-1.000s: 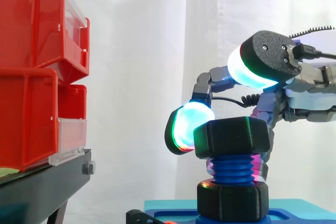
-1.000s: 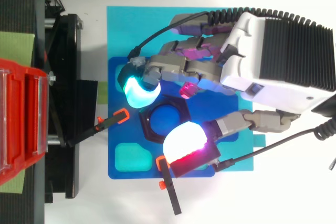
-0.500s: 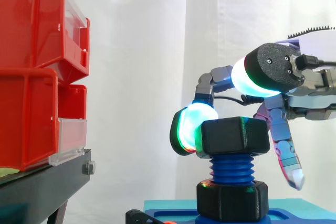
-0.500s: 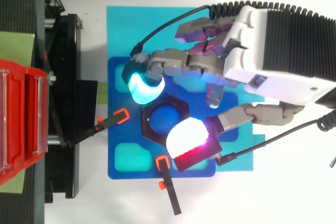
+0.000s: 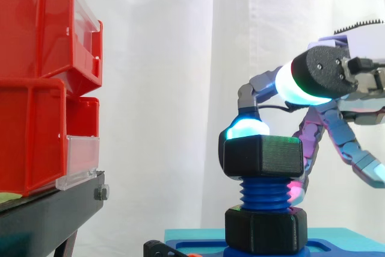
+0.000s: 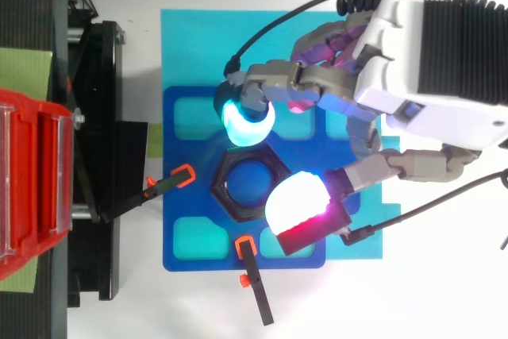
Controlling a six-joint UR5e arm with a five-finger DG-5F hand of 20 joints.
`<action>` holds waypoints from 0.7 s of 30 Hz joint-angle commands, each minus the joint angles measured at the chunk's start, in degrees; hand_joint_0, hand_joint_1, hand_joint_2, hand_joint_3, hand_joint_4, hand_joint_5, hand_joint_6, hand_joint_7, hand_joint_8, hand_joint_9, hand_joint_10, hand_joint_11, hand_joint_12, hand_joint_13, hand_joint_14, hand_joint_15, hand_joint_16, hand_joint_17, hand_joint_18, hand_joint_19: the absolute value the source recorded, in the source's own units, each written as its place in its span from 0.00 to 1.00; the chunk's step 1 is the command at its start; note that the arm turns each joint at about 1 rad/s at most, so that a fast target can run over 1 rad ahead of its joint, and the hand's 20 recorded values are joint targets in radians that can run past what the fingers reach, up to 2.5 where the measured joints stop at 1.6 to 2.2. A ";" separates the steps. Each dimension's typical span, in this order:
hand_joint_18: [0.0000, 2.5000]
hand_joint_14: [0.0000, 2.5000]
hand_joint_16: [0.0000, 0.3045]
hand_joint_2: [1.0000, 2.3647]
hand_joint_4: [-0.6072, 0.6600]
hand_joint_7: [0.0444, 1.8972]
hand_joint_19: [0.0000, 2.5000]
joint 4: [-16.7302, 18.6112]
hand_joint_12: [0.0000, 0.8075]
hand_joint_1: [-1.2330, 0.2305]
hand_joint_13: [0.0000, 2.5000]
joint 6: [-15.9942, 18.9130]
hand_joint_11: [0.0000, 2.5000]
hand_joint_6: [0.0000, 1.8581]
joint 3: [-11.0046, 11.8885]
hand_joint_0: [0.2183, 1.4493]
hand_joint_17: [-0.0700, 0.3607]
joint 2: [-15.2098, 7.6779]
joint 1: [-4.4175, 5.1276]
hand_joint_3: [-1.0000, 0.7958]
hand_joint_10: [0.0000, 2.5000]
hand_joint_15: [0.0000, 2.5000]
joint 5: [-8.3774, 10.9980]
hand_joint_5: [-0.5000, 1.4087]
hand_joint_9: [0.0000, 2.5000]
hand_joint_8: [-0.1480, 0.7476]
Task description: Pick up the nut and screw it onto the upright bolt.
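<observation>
One matte black hexagonal nut (image 5: 263,156) sits level on top of the upright blue bolt (image 5: 265,192). The bolt's ribbed plastic threads show between the nut and a second black hexagonal collar (image 5: 265,230) at its foot, on a blue tray (image 6: 182,148). The hand (image 6: 429,77) hovers with its fingers spread and loosely bent, clamping nothing. A rounded cyan-glowing fingertip (image 6: 248,122) lies by the nut's far edge, and a bulbous white pad (image 5: 299,85) hangs above the nut. Glossy red bins (image 5: 36,88) stand well apart.
</observation>
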 commanded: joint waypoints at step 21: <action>0.22 0.00 0.12 0.00 0.68 0.42 0.04 -3.78 0.35 0.73 0.24 -1.06 0.01 0.27 1.76 0.20 0.35 3.51 -0.03 0.28 0.00 0.00 0.24 0.21 0.40 0.48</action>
